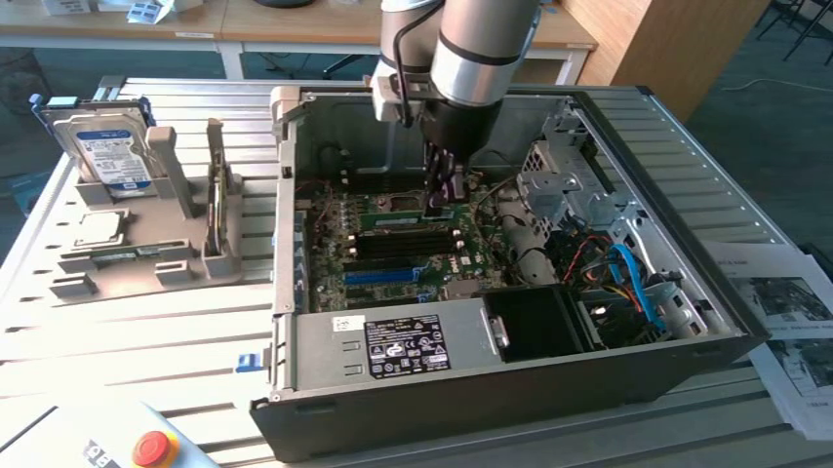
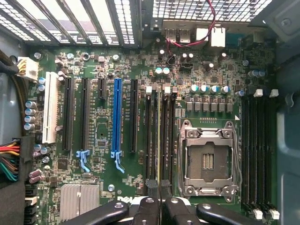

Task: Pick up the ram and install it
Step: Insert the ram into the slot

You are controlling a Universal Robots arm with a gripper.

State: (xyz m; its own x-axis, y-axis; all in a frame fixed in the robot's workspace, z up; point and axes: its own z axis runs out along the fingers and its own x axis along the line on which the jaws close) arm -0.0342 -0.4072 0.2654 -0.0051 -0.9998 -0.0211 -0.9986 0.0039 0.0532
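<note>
The arm's black two-fingered end effector (image 1: 443, 202) (image 2: 159, 188) reached down into the open black metal computer case (image 1: 521, 414), which lay on the slatted aluminium bench (image 1: 156, 327). It was clamped on the ram (image 1: 394, 222) (image 2: 159, 140), a long, thin green circuit-board stick seen edge-on in the wrist view. The stick lay along the black memory slots (image 2: 150, 136), between the long blue expansion slot (image 2: 116, 117) and the square silver processor socket (image 2: 207, 159). Whether it was seated could not be told.
</note>
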